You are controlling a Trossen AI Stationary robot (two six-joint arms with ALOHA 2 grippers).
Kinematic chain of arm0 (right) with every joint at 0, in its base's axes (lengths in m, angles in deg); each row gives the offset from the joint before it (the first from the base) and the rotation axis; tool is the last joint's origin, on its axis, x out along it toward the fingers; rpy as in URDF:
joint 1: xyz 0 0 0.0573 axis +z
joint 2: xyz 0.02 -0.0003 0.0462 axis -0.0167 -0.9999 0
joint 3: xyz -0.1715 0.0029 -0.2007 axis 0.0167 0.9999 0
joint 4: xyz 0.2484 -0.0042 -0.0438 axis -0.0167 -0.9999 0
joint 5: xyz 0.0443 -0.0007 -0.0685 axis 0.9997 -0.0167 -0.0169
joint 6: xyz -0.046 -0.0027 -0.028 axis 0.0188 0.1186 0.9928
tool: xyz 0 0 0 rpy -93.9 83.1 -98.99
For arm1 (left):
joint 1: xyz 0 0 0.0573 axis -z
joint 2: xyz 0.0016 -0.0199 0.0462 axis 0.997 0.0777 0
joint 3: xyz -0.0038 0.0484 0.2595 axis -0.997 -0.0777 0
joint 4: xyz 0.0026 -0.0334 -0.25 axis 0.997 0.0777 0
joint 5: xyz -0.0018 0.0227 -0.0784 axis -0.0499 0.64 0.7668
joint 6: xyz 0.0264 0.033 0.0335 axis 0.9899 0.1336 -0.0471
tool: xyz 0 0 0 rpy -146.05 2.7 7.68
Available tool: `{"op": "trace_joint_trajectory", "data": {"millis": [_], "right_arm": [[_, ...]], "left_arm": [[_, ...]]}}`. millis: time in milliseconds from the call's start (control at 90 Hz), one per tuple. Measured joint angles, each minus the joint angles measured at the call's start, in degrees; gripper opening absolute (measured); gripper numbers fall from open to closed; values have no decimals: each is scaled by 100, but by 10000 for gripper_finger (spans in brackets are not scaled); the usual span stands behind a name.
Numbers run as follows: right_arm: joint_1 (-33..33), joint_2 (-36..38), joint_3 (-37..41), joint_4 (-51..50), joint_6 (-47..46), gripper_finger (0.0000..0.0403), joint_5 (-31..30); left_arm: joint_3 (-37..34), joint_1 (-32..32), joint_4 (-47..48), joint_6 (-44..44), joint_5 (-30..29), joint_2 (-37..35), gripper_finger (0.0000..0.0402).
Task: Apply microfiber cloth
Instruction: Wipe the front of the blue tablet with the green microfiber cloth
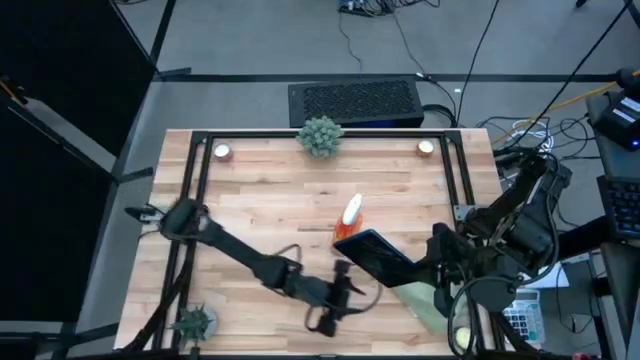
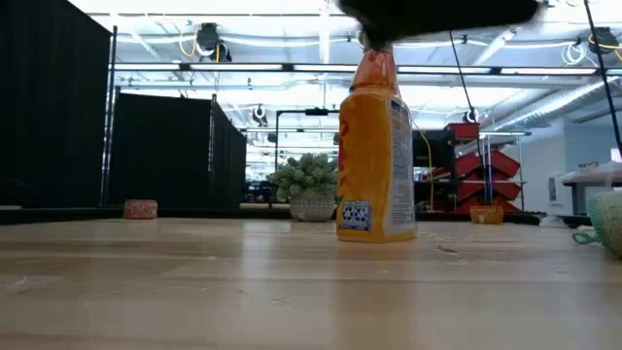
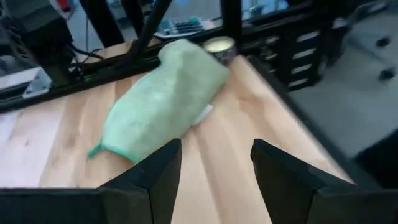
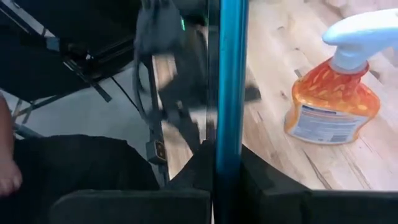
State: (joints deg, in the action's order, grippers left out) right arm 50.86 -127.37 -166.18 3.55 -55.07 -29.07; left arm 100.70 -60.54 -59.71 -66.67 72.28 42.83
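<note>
The pale green microfiber cloth (image 1: 424,300) lies bunched on the table near its front right edge, large in the left wrist view (image 3: 165,99) and at the right edge of the low view (image 2: 610,220). My left gripper (image 1: 352,293) (image 3: 214,168) is open, just left of the cloth, with its fingers pointing at it and touching nothing. My right gripper (image 1: 432,262) is shut on a black phone (image 1: 374,250), lifted above the table beside an orange spray bottle (image 1: 349,220). In the right wrist view the phone shows edge-on as a teal strip (image 4: 230,93). My right gripper pinches the phone between its two fingers at the phone's end nearest the table's right side (image 4: 227,163). The fingers come level from the right, along the phone. The phone is lifted clear of the table and reaches out toward the spray bottle (image 4: 333,93).
A spiky plant (image 1: 320,136) stands at the far edge and a smaller one (image 1: 195,322) at the front left corner. Small candles (image 1: 222,151) (image 1: 426,148) sit at the far corners. A black frame (image 1: 200,180) runs round the table.
</note>
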Motion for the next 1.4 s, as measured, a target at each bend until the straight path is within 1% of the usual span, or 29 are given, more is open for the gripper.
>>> {"op": "trace_joint_trajectory", "data": {"millis": [89, 167, 378, 567, 722, 789, 856, 922, 978, 1022, 1133, 1200, 1244, 1300, 1356, 1400], "right_arm": [[1, 0, 0, -3, -5, 9, 0], [1, 0, 0, -5, -5, 9, 0], [1, 0, 0, -12, 24, 9, -6], [1, -60, -2, -175, 6, 10, -6], [1, -138, -2, -262, -11, 10, 0], [1, -138, -2, -261, -20, 10, -2], [1, -138, -2, -260, -22, 10, -6], [1, -138, -2, -263, -22, 10, -4], [1, -138, -2, -266, -20, 10, -9], [1, -138, -2, -270, -18, 10, -24], [1, -138, -2, -357, -144, 10, -25], [1, -149, -4, -482, -276, 10, -29], [1, -175, -11, -632, -407, 10, -44], [3, -231, -11, -861, -601, 9, -41], [3, -308, -11, -1088, -783, 9, -46], [3, -383, -11, -1291, -954, 9, -59]], "left_arm": [[550, -196, -13, 239, -7, 475, 180], [980, -348, -55, 269, 26, 839, 180], [1966, -704, -35, 291, 584, 1770, 180], [2553, -884, -41, 265, 872, 2456, 180], [2756, -934, 75, 227, 915, 2856, 180], [2771, -932, 106, 227, 898, 2905, 172], [2781, -932, 241, 221, 887, 2912, 147], [2789, -920, 402, 221, 816, 2906, 98], [2791, -918, 579, 225, 758, 2895, 42], [2787, -912, 674, 225, 732, 2841, 19], [2770, -810, 1139, 252, 693, 2612, 4], [2743, -691, 1764, 280, 642, 2360, 2], [2734, -584, 1989, 279, 646, 2211, 2], [2711, -446, 2491, 305, 647, 1953, 1], [2712, -320, 2728, 331, 656, 1669, 1], [2715, -210, 3128, 332, 575, 1354, 1]]}}
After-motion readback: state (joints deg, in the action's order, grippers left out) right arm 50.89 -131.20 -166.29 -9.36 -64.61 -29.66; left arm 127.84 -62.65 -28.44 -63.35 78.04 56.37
